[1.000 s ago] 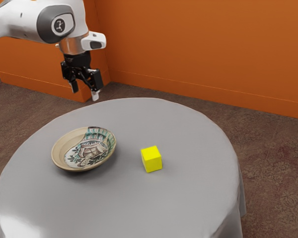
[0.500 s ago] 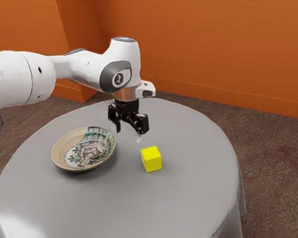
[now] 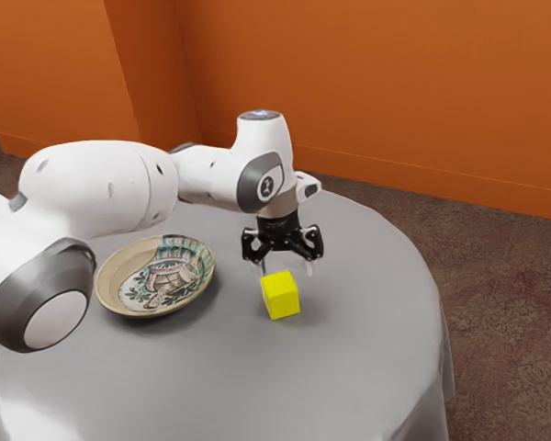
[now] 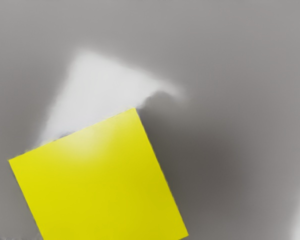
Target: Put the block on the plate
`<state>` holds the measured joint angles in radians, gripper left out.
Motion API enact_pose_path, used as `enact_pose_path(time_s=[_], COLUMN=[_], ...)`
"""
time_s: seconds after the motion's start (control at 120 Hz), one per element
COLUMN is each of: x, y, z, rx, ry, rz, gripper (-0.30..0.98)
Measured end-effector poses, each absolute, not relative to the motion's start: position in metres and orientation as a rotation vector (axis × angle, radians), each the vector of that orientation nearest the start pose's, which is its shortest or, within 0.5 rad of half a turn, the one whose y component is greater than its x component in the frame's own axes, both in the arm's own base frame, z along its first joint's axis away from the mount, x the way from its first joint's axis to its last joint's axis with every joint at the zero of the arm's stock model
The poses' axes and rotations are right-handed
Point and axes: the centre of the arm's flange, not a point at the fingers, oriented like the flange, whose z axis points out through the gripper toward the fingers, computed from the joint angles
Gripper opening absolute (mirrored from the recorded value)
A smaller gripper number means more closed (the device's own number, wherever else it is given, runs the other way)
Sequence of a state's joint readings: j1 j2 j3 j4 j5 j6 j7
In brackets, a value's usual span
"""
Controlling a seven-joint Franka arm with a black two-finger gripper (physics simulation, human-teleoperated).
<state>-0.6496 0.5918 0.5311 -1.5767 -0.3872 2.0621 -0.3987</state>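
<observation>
My gripper [image 3: 286, 266] is open above and just behind the yellow block [image 3: 281, 296], its two fingers spread wide with the tips near the height of the block's top. The block rests on the grey table toward the exterior view's right of the plate [image 3: 156, 277], which is a shallow patterned dish. In the wrist view the yellow block [image 4: 102, 180] appears large and close under my hand, turned at an angle. Whether a fingertip touches the block cannot be told.
A round table [image 3: 257, 386] with a grey cloth carries both things. My arm reaches over the table, its elbow near the plate at the exterior view's left. An orange wall [image 3: 376, 83] stands behind.
My hand has swung from beyond the table's far left edge toward the exterior view's right and come down over the block. The block and plate have stayed put.
</observation>
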Motion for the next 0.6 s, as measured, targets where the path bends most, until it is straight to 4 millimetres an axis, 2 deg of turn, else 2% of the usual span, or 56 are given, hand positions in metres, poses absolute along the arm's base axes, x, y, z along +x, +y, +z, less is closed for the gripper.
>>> enact_pose_path(time_s=[0.233, 0.6], x=[0.668, 0.673], y=[-0.132, -0.138], z=[0.31, 0.269], rx=[-3.044, -2.942], ry=[-0.9, -1.063], rz=[0.076, 0.035], gripper=[0.69, 0.69])
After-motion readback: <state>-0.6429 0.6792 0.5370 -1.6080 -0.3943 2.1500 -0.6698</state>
